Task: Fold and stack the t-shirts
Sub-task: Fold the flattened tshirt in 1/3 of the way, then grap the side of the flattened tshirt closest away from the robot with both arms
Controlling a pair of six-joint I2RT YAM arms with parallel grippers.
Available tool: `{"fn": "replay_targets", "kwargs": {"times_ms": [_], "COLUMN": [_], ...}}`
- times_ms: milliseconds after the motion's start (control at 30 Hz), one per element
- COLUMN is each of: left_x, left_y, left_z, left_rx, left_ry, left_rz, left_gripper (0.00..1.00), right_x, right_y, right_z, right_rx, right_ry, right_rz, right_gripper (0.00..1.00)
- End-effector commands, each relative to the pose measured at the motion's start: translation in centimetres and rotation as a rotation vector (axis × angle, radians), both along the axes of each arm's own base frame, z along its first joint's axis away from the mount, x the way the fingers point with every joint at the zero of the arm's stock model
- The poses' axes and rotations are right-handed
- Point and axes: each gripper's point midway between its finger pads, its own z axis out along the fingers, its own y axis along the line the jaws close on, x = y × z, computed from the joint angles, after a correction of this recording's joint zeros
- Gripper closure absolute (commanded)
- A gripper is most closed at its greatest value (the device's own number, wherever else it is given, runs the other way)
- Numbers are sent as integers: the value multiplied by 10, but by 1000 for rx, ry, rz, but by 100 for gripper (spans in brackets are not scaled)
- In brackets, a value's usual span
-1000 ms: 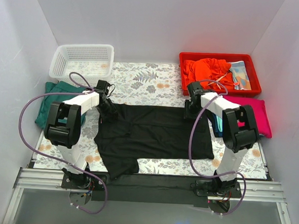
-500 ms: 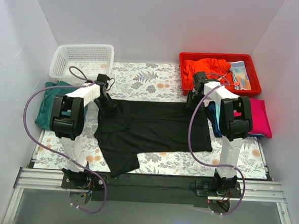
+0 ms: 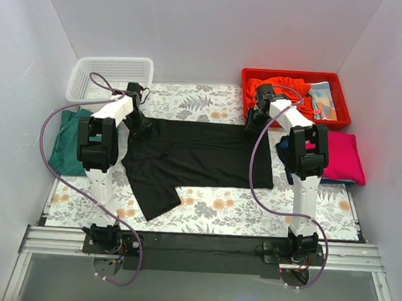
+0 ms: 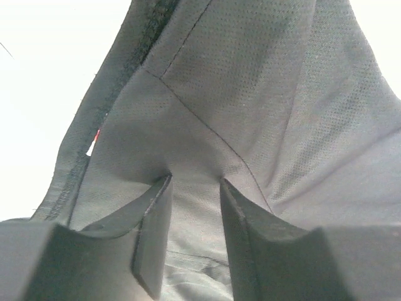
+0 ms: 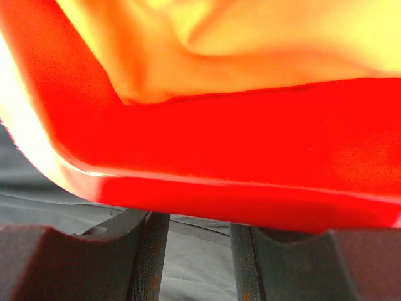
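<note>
**Black shirt spread flat, both grippers at its far edge**

Nearest to us, the flower-printed table covering [image 3: 252,208] lies bare in front of the two arms' bases. On it is the one large all-black cloth t-shirt [image 3: 207,161], lying flat with its length running left to right. Its body is smooth, with only slight creases. At its near left corner one loose flap hangs out at an angle toward us.

At the sides we count three folded shirts. One dark-green shirt [image 3: 65,145] lies on the left edge of the covering. One magenta shirt [image 3: 342,156] lies at the right. One navy shirt [image 3: 283,154] sits just beside the magenta one and is largely hidden by the right arm.

At the shirt's far edge, the left gripper [image 3: 138,123] sits on the left corner. Its wrist view shows the dark fingers [image 4: 153,232] standing apart, with black fabric lying beneath the gap and a seam running up from it. The right gripper [image 3: 252,121] sits on the far right corner, and its fingers [image 5: 153,251] are also part open over dark cloth. The wall of the red plastic tray [image 3: 294,75] is right in front of them.

Farthest back stand one white plastic mesh basket [image 3: 89,82] at the left and that one tray at the right, which holds crumpled orange cloth [image 3: 276,90].
</note>
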Motion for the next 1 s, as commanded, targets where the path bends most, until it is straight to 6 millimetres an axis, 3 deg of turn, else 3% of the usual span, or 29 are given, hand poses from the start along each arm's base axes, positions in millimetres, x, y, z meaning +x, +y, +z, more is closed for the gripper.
{"fn": "replay_targets", "kwargs": {"times_ms": [0,33,100,133,167,200,233,267,300,367,400,467,567,600,633,700,767,867,967], "left_x": [36,38,32,21,16,8,-9,-20,-31,-66,-79,-116,-146,-166,-173,-194,-211,-236,-257], "left_y": [9,10,12,12,12,13,9,8,6,-2,-7,-30,-53,-48,-51,-43,-42,-31,-36], "left_z": [10,34,57,58,82,85,81,92,94,79,83,69,75,58,69,59,64,55,41], "left_rx": [2,6,27,31,39,55,65,78,88,139,158,143,70,74,48,50,37,84,95], "left_ry": [-177,-235,-278,-270,-315,-313,-285,-297,-288,-205,-200,-137,-197,-161,-212,-207,-241,-200,-125], "left_rz": [-73,-81,-100,-114,-119,-133,-148,-152,-153,-147,-146,-150,-94,-68,-52,35,105,162,179], "left_gripper": [63,62,58,57,56,53,52,52,52,51,52,51,51,52,52,51,52,52,52], "right_x": [20,17,14,7,4,-1,-7,-17,-23,-42,-49,-66,-94,-106,-114,-128,-146,-166,-181], "right_y": [-3,0,3,6,8,8,12,12,12,16,17,24,28,25,28,28,25,16,11], "right_z": [18,25,54,59,66,82,88,86,100,97,108,110,109,103,102,99,86,74,64], "right_rx": [-14,-11,-7,-9,-12,-9,-6,-9,-6,-7,2,13,-16,-37,-38,-34,-49,-64,-60], "right_ry": [-99,-110,-171,-178,-190,-219,-228,-214,-242,-219,-238,-229,-236,-229,-226,-215,-183,-154,-128], "right_rz": [27,41,60,75,81,81,91,91,90,95,95,100,110,110,125,139,164,183,203], "right_gripper": [53,53,53,53,53,53,53,53,53,53,53,53,52,52,52,53,53,53,53]}}
